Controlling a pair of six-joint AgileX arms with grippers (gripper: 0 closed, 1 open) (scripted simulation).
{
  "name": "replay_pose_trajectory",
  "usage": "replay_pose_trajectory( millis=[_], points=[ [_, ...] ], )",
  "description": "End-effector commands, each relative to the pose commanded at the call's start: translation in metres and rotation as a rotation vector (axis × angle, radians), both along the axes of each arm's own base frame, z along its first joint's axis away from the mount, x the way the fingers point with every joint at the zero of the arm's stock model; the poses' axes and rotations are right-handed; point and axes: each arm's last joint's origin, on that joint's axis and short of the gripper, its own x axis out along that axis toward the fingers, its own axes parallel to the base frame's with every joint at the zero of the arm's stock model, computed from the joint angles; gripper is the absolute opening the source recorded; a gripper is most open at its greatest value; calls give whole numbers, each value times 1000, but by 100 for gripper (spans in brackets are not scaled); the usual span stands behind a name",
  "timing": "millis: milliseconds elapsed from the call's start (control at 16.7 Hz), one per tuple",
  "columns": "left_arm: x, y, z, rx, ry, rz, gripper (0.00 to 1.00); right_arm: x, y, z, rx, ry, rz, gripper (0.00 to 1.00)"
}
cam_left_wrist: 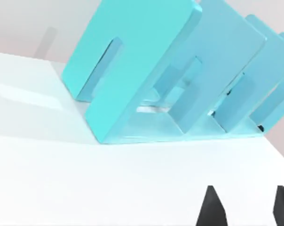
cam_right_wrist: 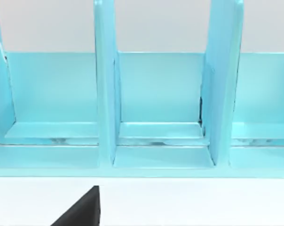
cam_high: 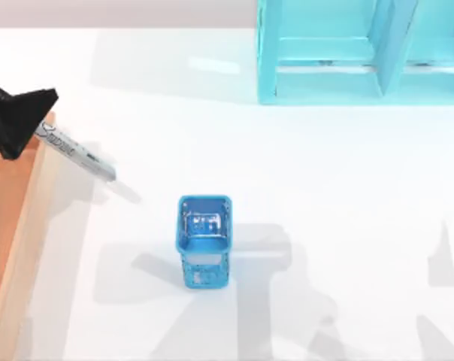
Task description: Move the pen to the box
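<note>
The pen (cam_high: 77, 153), a grey-white barrel with dark lettering, hangs tilted above the table at the left. Its cap end is hidden inside my left gripper (cam_high: 28, 120), which is shut on it. The barrel points out toward the table's middle and casts a shadow beside its tip. The box (cam_high: 9, 218) is an orange-brown wooden tray with tan rims at the left edge, and the gripper sits over its far corner. In the left wrist view two dark fingertips (cam_left_wrist: 210, 207) stand at the frame's edge. My right gripper (cam_right_wrist: 81, 213) is parked facing the shelf.
A small blue mesh holder (cam_high: 204, 239) stands upright in the middle of the white table. A big cyan shelf unit (cam_high: 362, 53) (cam_left_wrist: 146, 70) (cam_right_wrist: 156, 108) fills the back right. Open table lies between the box and the holder.
</note>
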Motion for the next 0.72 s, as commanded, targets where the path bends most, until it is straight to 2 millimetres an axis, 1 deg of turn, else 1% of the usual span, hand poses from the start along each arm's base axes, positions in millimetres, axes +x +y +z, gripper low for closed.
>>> replay_pose_trajectory(
  millis=[180,360,540,720],
  points=[
    [0,-1,-1,1,3,-3,0,0,0,0,0,0,0,100],
    [6,0,7,35,-25,-33,0,0,0,0,0,0,0,100],
    [19,12,27,131,-87,-38,0,0,0,0,0,0,0,100],
    [36,37,59,295,-170,-11,0,0,0,0,0,0,0,100]
  ],
)
